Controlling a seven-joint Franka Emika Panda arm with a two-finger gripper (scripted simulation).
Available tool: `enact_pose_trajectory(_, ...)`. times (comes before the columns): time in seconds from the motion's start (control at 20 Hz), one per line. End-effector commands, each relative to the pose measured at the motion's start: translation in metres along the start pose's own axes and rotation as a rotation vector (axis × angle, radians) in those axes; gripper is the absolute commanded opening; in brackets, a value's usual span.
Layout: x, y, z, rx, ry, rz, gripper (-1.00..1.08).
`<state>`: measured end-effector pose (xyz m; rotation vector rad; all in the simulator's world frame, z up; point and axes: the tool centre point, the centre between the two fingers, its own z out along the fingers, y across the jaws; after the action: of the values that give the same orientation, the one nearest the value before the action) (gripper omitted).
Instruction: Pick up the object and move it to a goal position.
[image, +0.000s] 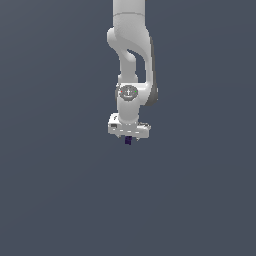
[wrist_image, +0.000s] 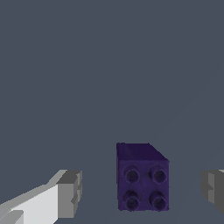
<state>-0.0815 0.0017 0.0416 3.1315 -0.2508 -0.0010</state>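
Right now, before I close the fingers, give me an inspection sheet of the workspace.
Surface: plain grey floor, no markings seen.
Job's thing: dark purple block, four studs facing the wrist camera; in the exterior view it shows just under the gripper. No goal marker seen.
Clutter: nothing seen.
Gripper: open; the fingers stand on either side of the block with a gap on each side, touching neither. The block sits about midway between the fingers.
Cables: nothing seen.
Surroundings: uniform grey background, nothing else seen.
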Motion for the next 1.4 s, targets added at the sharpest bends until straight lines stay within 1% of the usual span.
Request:
enact_pose_trajectory(0.0, 0.0, 0.0, 0.01, 0.0, 0.0, 0.0, 1.0)
enact_pose_trajectory(0.3, 0.0, 0.0, 0.02, 0.0, 0.001, 0.001, 1.0)
enact_pose_trajectory(0.35, 0.0, 0.0, 0.02, 0.0, 0.001, 0.001, -1.0)
enact_pose_trajectory(1.0, 0.0, -0.001, 0.017, 0.0, 0.001, 0.001, -1.0)
enact_pose_trajectory(1.35, 0.002, -0.011, -0.009, 0.0, 0.001, 0.001, -1.0)
